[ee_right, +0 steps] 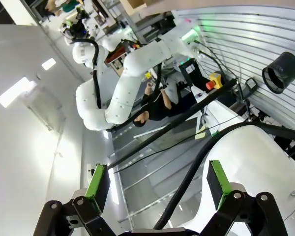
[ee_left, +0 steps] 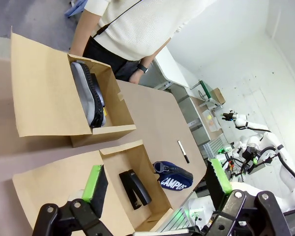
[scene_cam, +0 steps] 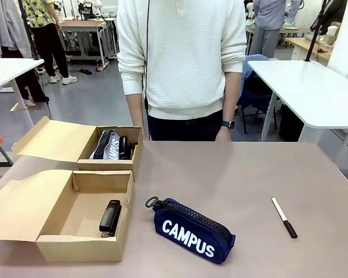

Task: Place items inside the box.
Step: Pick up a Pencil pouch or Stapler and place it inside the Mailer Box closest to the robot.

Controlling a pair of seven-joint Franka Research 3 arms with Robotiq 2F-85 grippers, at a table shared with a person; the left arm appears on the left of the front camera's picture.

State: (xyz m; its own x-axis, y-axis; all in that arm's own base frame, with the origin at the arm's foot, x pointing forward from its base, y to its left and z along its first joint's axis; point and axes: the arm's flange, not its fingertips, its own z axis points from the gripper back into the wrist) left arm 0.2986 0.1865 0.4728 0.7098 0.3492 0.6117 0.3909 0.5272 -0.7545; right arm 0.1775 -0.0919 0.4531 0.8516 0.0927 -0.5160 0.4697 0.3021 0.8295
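A navy "CAMPUS" pencil case (scene_cam: 191, 230) lies on the brown table near the front, also in the left wrist view (ee_left: 173, 176). To its right lies a white, black-capped marker (scene_cam: 284, 217) (ee_left: 183, 151). The near open box (scene_cam: 98, 180) (ee_left: 113, 155) holds a black stapler (scene_cam: 110, 217) (ee_left: 134, 188). The far box (scene_cam: 81, 165) (ee_left: 103, 133) holds a grey pencil case (scene_cam: 107, 145) (ee_left: 84, 91), a black stapler (scene_cam: 123, 147) and a yellow sliver (ee_left: 104, 112). My left gripper (ee_left: 155, 168) is open and high, pointing nearly level, short of the boxes. My right gripper (ee_right: 157, 168) is open, facing away from the table.
A person in a white sweater (scene_cam: 180, 52) stands at the table's far edge, hands down at their sides. Both boxes' lids (scene_cam: 23, 202) lie open to the left. White tables (scene_cam: 313, 87) stand behind. The right wrist view shows a white arm (ee_right: 132, 73) and cables.
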